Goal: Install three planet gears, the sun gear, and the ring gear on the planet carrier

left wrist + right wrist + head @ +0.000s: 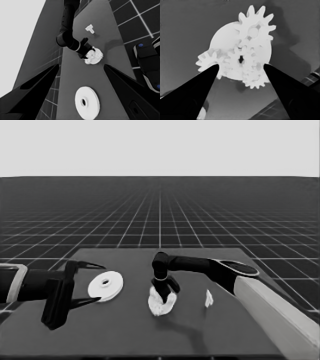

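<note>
**Four gears sit on the smaller round part as right pincer hovers above**

The right pincer point(166, 292) hangs over the smaller round part point(222, 37) near the middle of the bench point(125, 330), its two fingers spread apart and holding nothing. The right wrist view shows four toothed gears resting on that part: a centre gear point(240, 59) with a small dark hole, and three gears meshed round it at about 1 o'clock point(256, 23), 5 o'clock point(253, 78) and 9 o'clock point(207, 61) from it, each overhanging the rim. In the head view the cluster point(161, 306) shows as a white lump just under the fingers.

The larger round part point(105, 285) lies flat on the bench at 9 o'clock from the cluster, well apart from it, its small centre hole showing. The left pincer point(92, 284) is parked at the bench's left end, its fingers wide open either side of the larger round part's near edge, not gripping it. A thin white piece point(208, 298) stands on the bench at 3 o'clock from the cluster, near the right arm point(200, 265).
</note>
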Controlling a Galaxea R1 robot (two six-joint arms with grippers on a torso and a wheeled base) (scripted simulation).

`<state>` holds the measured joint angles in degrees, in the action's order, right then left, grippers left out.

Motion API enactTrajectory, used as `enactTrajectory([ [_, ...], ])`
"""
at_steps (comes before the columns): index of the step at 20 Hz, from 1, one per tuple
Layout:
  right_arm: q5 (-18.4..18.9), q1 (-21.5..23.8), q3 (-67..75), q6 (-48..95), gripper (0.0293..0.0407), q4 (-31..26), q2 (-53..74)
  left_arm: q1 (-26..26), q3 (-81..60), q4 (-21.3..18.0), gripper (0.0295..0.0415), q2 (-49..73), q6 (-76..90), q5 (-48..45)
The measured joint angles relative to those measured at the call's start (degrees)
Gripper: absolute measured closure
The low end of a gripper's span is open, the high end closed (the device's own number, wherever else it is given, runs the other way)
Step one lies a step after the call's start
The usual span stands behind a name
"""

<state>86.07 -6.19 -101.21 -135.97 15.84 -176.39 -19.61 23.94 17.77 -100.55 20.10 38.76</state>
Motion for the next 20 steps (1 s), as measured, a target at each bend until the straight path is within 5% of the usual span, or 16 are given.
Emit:
enactTrajectory([
  [6, 0.0, 0.0, 0.0, -0.1, 0.0315, 0.0, 0.0, 0.0, 0.0, 0.0, 0.0326, 0.0, 0.0, 0.0],
  [7, 1.5, 2.8, 2.2, 22.4, 0.0307, -2.5, 0.5, 0.0, 0.0, 0.0, 0.0326, 0.0, 0.0, 0.0],
  [9, 2.2, 6.2, 3.7, 45.0, 0.0312, -5.1, 0.8, 0.0, 0.0, 0.0, 0.0326, 0.0, 0.0, 0.0],
  [16, 2.2, 7.8, 4.1, 57.1, 0.0315, -6.6, 0.9, 0.0, 0.0, 0.0, 0.0326, 0.0, 0.0, 0.0],
  [17, -6.3, 0.7, 30.2, 81.0, 0.0295, 5.9, 16.8, 0.0, 0.0, 0.0, 0.0326, 0.0, 0.0, 0.0],
  [18, -11.3, -6.1, 50.2, 96.2, 0.0305, 13.4, 40.9, 0.0, 0.0, 0.0, 0.0326, 0.0, 0.0, 0.0],
  [20, -15.9, -11.7, 69.0, 110.4, 0.0314, 20.4, 64.3, 0.0, 0.0, 0.0, 0.0326, 0.0, 0.0, 0.0],
])
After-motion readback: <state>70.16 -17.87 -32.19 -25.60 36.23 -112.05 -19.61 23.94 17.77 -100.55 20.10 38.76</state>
